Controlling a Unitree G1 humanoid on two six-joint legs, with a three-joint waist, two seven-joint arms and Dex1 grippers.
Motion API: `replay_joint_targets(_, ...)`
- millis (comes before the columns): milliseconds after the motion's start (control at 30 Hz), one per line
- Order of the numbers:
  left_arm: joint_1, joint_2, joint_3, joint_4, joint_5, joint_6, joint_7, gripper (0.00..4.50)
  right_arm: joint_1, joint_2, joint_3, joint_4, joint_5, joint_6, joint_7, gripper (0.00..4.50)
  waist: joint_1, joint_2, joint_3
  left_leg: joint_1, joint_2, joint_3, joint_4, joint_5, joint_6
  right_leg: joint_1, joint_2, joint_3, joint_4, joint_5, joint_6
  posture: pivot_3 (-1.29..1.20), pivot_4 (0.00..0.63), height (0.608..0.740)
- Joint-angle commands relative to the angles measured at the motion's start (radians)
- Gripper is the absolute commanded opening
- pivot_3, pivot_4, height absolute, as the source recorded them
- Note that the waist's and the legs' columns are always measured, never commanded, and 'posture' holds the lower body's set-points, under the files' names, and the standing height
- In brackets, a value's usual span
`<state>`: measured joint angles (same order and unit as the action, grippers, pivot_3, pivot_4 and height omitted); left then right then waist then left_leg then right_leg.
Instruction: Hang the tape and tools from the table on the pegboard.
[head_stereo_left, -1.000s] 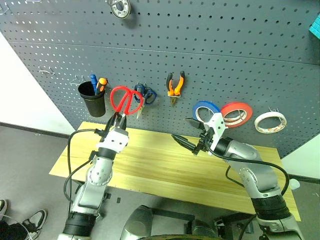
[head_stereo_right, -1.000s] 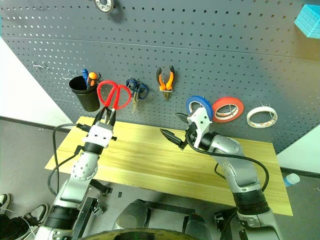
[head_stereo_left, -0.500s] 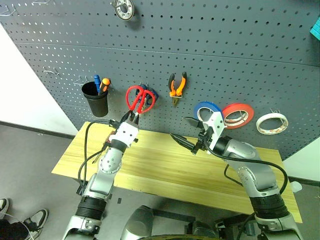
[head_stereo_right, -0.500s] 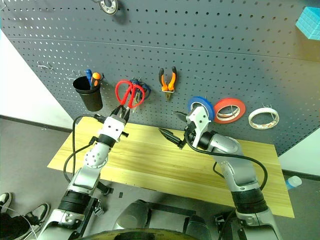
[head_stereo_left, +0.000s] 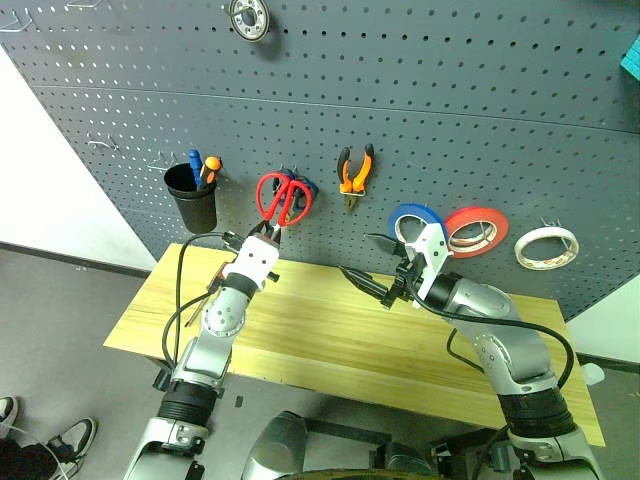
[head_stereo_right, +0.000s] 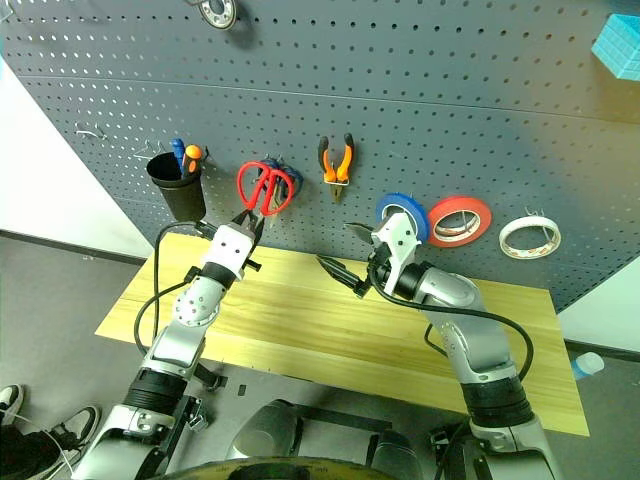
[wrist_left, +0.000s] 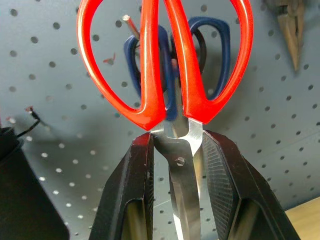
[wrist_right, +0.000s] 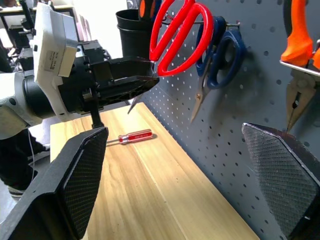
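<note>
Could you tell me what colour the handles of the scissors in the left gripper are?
Bright red handles on the scissors, clearest in the left wrist view.

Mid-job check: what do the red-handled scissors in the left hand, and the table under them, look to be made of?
The red-handled scissors: glossy red loops, probably moulded plastic, with highlights along the curves. Their blades are bare silvery metal, likely steel, with a rivet at the pivot. The left hand clamps those blades between black textured fingers. The light yellowish plank table: wood by its grain lines and plank seams, with a smooth satin look.
</note>
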<state>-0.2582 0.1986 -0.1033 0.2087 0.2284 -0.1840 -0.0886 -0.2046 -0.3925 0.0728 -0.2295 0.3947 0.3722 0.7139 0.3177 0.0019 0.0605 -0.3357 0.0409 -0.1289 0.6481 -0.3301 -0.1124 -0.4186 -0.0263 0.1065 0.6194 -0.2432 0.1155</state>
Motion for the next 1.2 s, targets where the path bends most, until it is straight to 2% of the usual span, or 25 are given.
replay_joint_targets(33, -0.042, -0.007, 0.015, 0.019, -0.018, 0.024, 0.003, 1.06, -0.004, 0.002, -0.003, -0.040, 0.003, -0.009, -0.004, 4.50, 0.000, 0.000, 0.000, 0.000, 0.000, 0.000, 0.000, 0.000, 0.000, 0.000, 0.000, 0.000, 0.000, 0.000, 0.000, 0.41, 0.000, 0.740)
replay_joint_targets(333, -0.141, -0.031, 0.023, 0.188, -0.028, 0.066, 0.038, 1.06, 0.003, 0.003, -0.001, -0.052, 0.003, -0.005, -0.013, 4.50, -0.003, 0.000, -0.003, 0.003, 0.000, 0.000, 0.000, 0.000, 0.000, 0.003, 0.000, 0.000, 0.000, 0.000, 0.000, 0.40, 0.002, 0.740)
replay_joint_targets(533, -0.159, -0.039, 0.021, 0.211, -0.033, 0.079, 0.041, 1.06, 0.009, 0.004, 0.000, -0.055, 0.003, -0.004, -0.019, 4.50, -0.005, 0.000, -0.003, 0.013, 0.000, 0.000, -0.002, 0.000, 0.000, 0.011, 0.000, 0.000, -0.001, -0.001, 0.000, 0.39, 0.005, 0.740)
replay_joint_targets(667, -0.154, -0.046, 0.028, 0.198, -0.046, 0.075, 0.038, 1.06, 0.009, 0.005, 0.002, -0.052, 0.001, -0.006, -0.023, 4.50, -0.005, 0.000, -0.003, 0.013, 0.000, 0.000, -0.001, 0.000, 0.000, 0.012, 0.000, 0.000, -0.001, -0.002, -0.003, 0.40, 0.007, 0.740)
replay_joint_targets(700, -0.150, -0.050, 0.035, 0.195, -0.061, 0.072, 0.035, 1.77, 0.011, 0.005, 0.002, -0.053, 0.001, -0.006, -0.024, 4.50, -0.005, 0.000, -0.003, 0.013, 0.000, 0.000, -0.001, 0.000, 0.000, 0.012, 0.000, 0.000, -0.001, -0.002, -0.003, 0.40, 0.009, 0.740)
replay_joint_targets(967, -0.149, -0.055, 0.049, 0.184, -0.101, 0.085, 0.033, 4.39, 0.020, 0.004, 0.003, -0.059, 0.004, -0.003, -0.025, 4.50, -0.004, 0.000, -0.003, 0.013, 0.000, 0.000, -0.001, 0.000, 0.000, 0.012, 0.000, 0.000, -0.001, -0.002, -0.003, 0.39, 0.014, 0.740)
replay_joint_targets(1200, -0.103, -0.037, 0.050, 0.118, -0.121, 0.170, -0.031, 4.46, 0.025, 0.004, 0.004, -0.060, 0.004, -0.002, -0.025, 4.50, -0.006, 0.000, -0.003, 0.013, 0.000, 0.000, -0.001, 0.000, 0.000, 0.012, 0.000, 0.000, -0.001, -0.002, -0.003, 0.40, 0.014, 0.740)
